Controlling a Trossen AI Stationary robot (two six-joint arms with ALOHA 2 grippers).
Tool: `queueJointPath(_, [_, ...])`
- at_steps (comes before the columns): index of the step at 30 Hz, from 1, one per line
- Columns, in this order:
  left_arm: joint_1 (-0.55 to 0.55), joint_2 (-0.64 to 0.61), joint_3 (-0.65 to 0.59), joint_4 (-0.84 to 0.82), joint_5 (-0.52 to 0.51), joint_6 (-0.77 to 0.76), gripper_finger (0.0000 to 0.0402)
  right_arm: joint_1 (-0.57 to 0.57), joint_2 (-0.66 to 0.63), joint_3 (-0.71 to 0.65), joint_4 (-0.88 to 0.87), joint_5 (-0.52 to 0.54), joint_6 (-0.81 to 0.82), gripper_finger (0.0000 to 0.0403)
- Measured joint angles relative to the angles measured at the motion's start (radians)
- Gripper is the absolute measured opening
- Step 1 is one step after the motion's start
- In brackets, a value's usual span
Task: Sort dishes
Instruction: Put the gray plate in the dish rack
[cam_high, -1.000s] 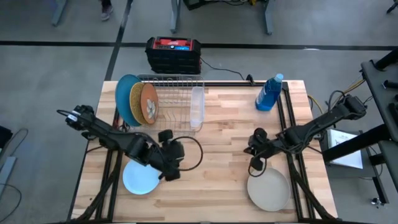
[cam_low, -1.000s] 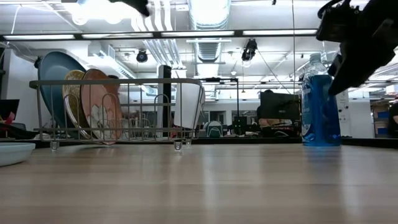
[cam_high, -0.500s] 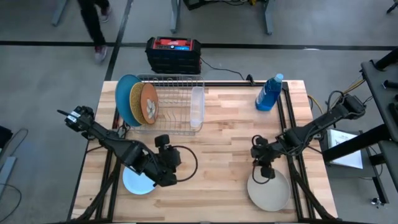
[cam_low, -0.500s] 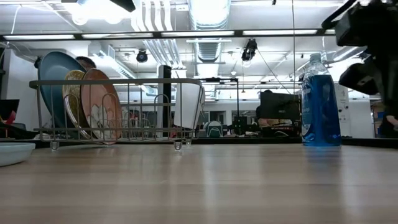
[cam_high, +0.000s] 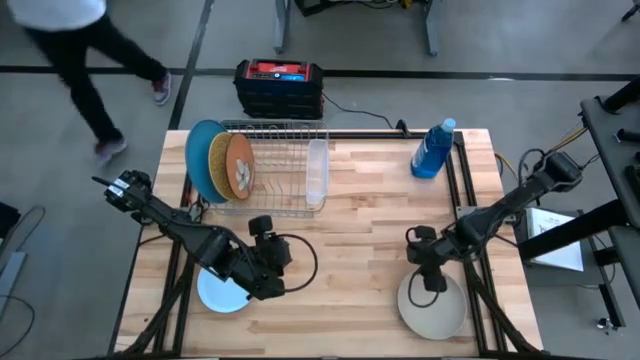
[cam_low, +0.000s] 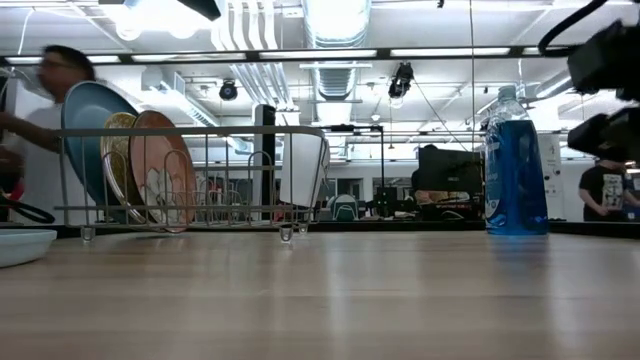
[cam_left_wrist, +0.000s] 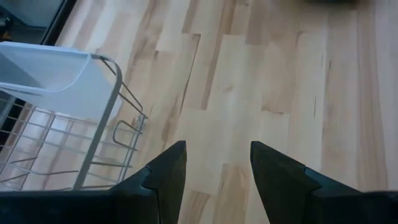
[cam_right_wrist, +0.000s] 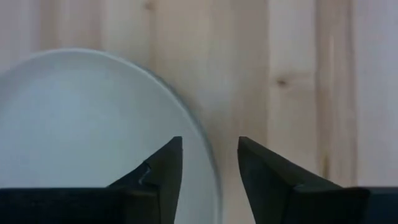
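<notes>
A small pale blue plate (cam_high: 218, 292) lies flat near the table's near-left, partly under my left arm. It also shows in the low view (cam_low: 20, 245). My left gripper (cam_high: 270, 255) is open and empty, just to the plate's right, over bare wood (cam_left_wrist: 214, 162). A beige-grey plate (cam_high: 432, 308) lies flat at the near right. My right gripper (cam_high: 430, 278) is open, pointing down over the plate's far rim (cam_right_wrist: 202, 146), touching nothing. A large mid-blue plate (cam_high: 200, 158), a gold speckled plate (cam_high: 218, 165) and an orange-brown plate (cam_high: 240, 166) stand on edge in the wire rack (cam_high: 280, 170).
A clear plastic cup (cam_high: 317, 172) lies in the rack's right end and shows in the left wrist view (cam_left_wrist: 50, 71). A blue bottle (cam_high: 433, 150) stands at the far right. A black and red box (cam_high: 278, 85) sits beyond the far edge. A person (cam_high: 70, 50) walks past there.
My right gripper has gone toward the table's near edge and down, from beside the beige-grey plate to over its far rim. My left gripper has shifted a little toward the table's left. A person has walked along beyond the far edge.
</notes>
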Motion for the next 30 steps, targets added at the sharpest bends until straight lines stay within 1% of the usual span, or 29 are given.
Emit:
queueJointPath(4, [0.000, 0.000, -0.007, 0.000, -0.028, 0.004, 0.0168, 0.000, 0.070, -0.002, 0.001, 0.007, 0.004, 0.0149])
queueJointPath(7, [0.000, 0.000, -0.011, 0.000, -0.042, 0.005, 0.0168, 0.000, 0.127, -0.002, 0.004, 0.001, 0.001, 0.0144])
queueJointPath(11, [0.000, 0.000, -0.018, 0.001, -0.045, 0.004, 0.0168, 0.000, 0.185, -0.002, 0.004, -0.023, -0.004, 0.0129])
queueJointPath(14, [0.000, 0.000, -0.025, 0.002, -0.052, 0.004, 0.0168, 0.000, 0.204, -0.002, 0.004, -0.031, -0.016, 0.0109])
queueJointPath(18, [0.000, 0.000, -0.037, 0.005, -0.053, 0.004, 0.0168, -0.001, 0.204, -0.002, 0.004, -0.028, -0.027, 0.0071])
queueJointPath(23, [0.000, 0.000, -0.046, 0.008, -0.058, 0.000, 0.0168, -0.001, 0.165, -0.002, 0.004, -0.018, -0.029, 0.0015])
queueJointPath(25, [0.000, 0.000, -0.046, 0.008, -0.076, 0.000, 0.0168, 0.000, 0.149, -0.002, 0.005, -0.004, -0.028, 0.0007])
queueJointPath(30, [0.000, 0.000, -0.046, 0.009, -0.105, 0.000, 0.0168, -0.001, 0.105, -0.002, 0.001, 0.058, -0.027, 0.0005])
